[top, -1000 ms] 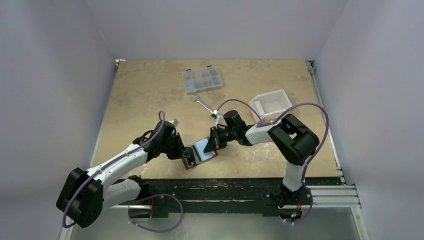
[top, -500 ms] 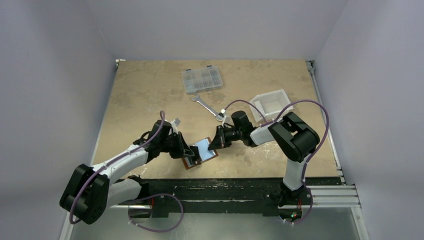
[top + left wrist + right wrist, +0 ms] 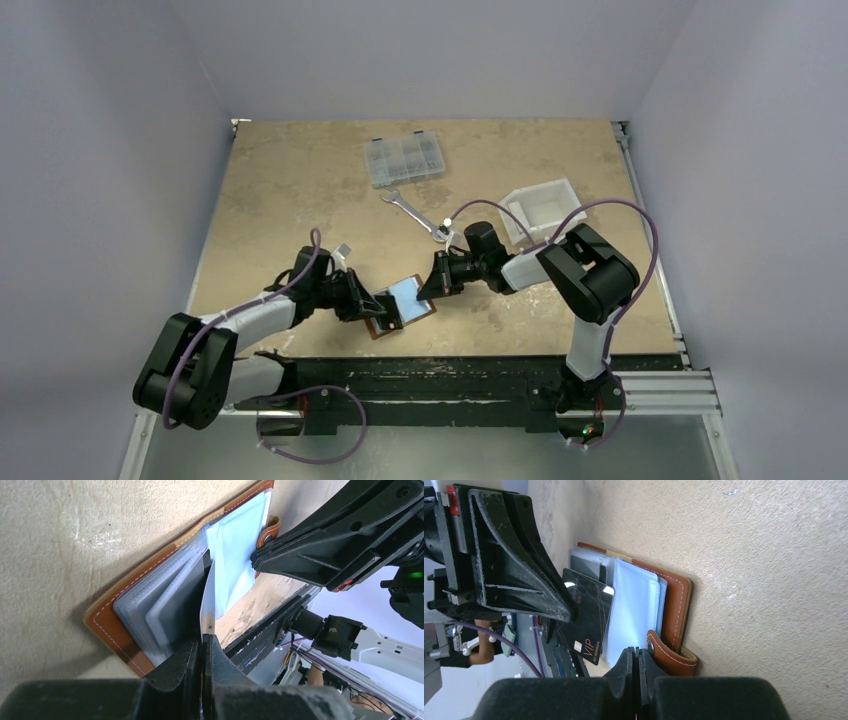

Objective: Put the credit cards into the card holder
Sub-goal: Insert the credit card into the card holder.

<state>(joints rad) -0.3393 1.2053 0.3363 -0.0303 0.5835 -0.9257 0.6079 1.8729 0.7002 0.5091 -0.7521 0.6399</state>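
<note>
Two arms meet low over the table (image 3: 300, 180) near its front edge, and any trouble will come from that crowded spot. Their black heads sit close together, so a push by either one could knock them into each other.

The card holder (image 3: 676, 602) lies open on the table between them, brown leather down, with its clear sleeves (image 3: 165, 600) fanned upward. The right gripper (image 3: 636, 656) has its fingers pressed together. Its tip rests against the pale top sleeve just beside the snap strap (image 3: 669, 655), and I can't tell whether it pinches anything. If that is all that steadies the holder, I'd expect it to skid or swivel when pushed.

The left gripper (image 3: 203, 647) is clamped on the near end of a card (image 3: 585, 612), a dark one marked VIP. The card is tilted with its far end still free above the sleeves. It could slip between two sleeves instead of into a pocket, and then lie loose. Held by so little, it could also twist in the pinch or bow if its tip catches.
</note>
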